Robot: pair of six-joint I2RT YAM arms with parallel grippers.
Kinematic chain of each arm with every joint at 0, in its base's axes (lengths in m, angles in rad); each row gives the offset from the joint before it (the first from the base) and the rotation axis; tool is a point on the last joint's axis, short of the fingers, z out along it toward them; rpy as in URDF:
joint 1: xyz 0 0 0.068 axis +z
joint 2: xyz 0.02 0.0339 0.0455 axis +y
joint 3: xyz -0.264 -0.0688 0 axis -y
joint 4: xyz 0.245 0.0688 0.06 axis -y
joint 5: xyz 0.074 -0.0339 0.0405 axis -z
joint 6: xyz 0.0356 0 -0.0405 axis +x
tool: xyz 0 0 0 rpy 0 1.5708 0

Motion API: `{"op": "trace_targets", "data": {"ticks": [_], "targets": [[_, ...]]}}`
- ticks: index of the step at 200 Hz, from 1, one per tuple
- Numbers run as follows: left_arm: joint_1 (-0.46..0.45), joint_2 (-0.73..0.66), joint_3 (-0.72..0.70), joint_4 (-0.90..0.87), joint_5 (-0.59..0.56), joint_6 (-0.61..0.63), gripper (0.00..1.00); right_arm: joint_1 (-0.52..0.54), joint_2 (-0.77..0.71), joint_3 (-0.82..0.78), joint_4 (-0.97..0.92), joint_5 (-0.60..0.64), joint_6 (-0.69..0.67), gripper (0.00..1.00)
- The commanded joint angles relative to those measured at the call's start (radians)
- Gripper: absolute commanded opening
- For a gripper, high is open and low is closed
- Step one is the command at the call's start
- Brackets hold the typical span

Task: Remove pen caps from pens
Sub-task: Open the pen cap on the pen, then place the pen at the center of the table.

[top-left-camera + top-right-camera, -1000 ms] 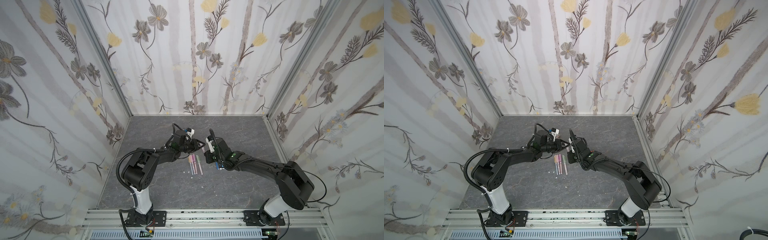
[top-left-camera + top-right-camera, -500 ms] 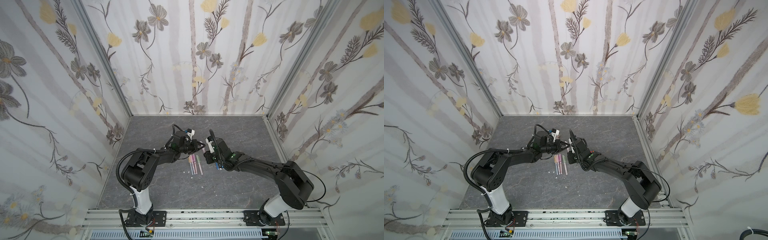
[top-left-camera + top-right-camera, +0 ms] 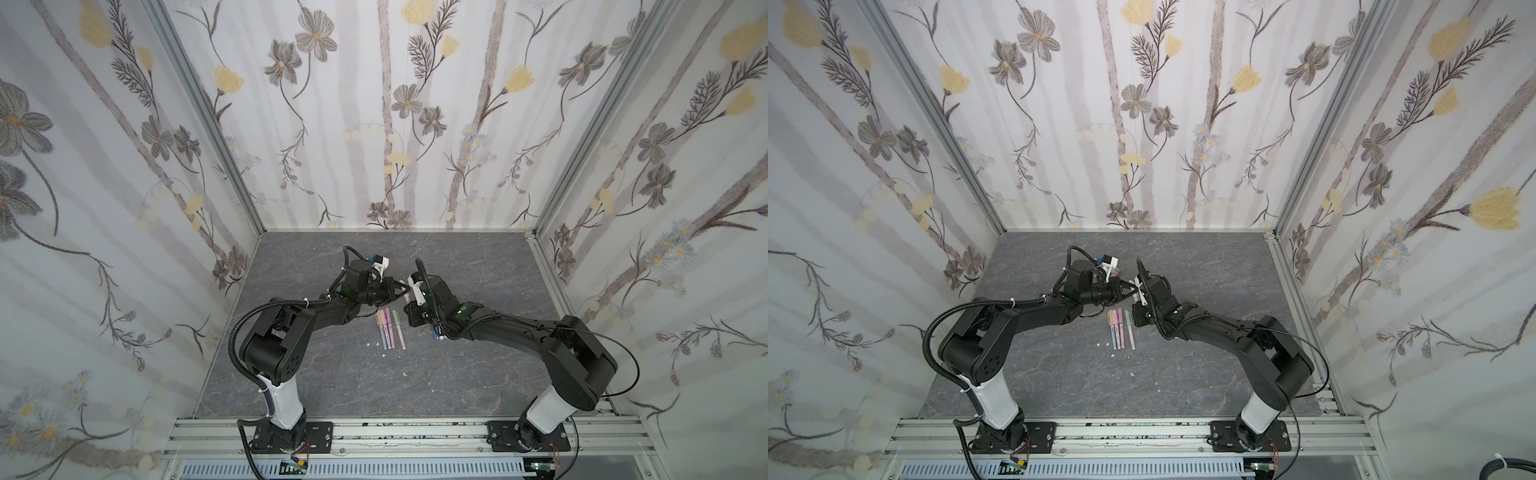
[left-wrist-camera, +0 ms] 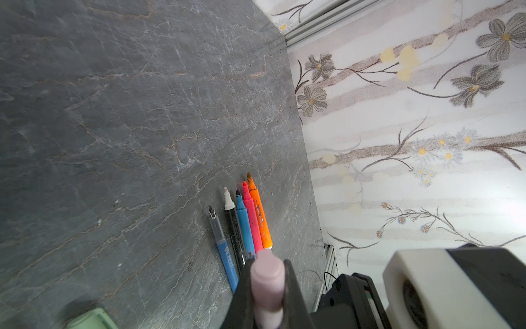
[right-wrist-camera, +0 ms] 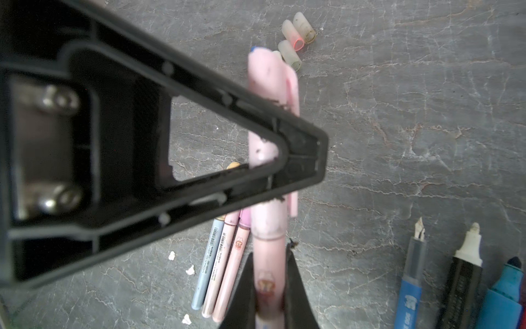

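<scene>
Left tool pinches pink cap; right tool pinches pink pen (frame bottom). Best pulled straight apart, no bending.

The left tool and right tool grip one pink pen (capped).

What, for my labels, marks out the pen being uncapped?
Mid-way along the grey table, above a row of pastel pens, the left gripper and right gripper meet. The pink pen spans them, cap in the left, barrel in the right. Only it is held; others lie flat.
</scene>
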Motion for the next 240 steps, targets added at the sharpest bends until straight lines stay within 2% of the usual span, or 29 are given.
{"op": "trace_targets", "data": {"ticks": [1,58,93,127,199,240], "targets": [[0.014,0.012,0.032,-0.037,-0.024,0.049,0.00,0.004,-0.029,-0.018,0.020,-0.006,-0.006,0.00],[0.075,0.055,0.177,-0.170,-0.061,0.128,0.00,0.038,-0.104,-0.115,0.015,-0.010,0.017,0.00],[0.106,0.056,0.192,-0.198,-0.072,0.150,0.00,0.049,-0.135,-0.154,0.020,-0.007,0.037,0.00],[0.140,0.015,0.135,-0.207,-0.069,0.167,0.00,0.051,-0.124,-0.164,0.001,0.039,0.048,0.00],[0.275,-0.149,-0.117,-0.225,-0.066,0.229,0.00,0.052,0.050,-0.076,-0.133,0.209,0.104,0.00],[0.315,-0.185,-0.167,-0.217,-0.047,0.242,0.00,0.052,0.094,-0.044,-0.180,0.278,0.114,0.05]]}}
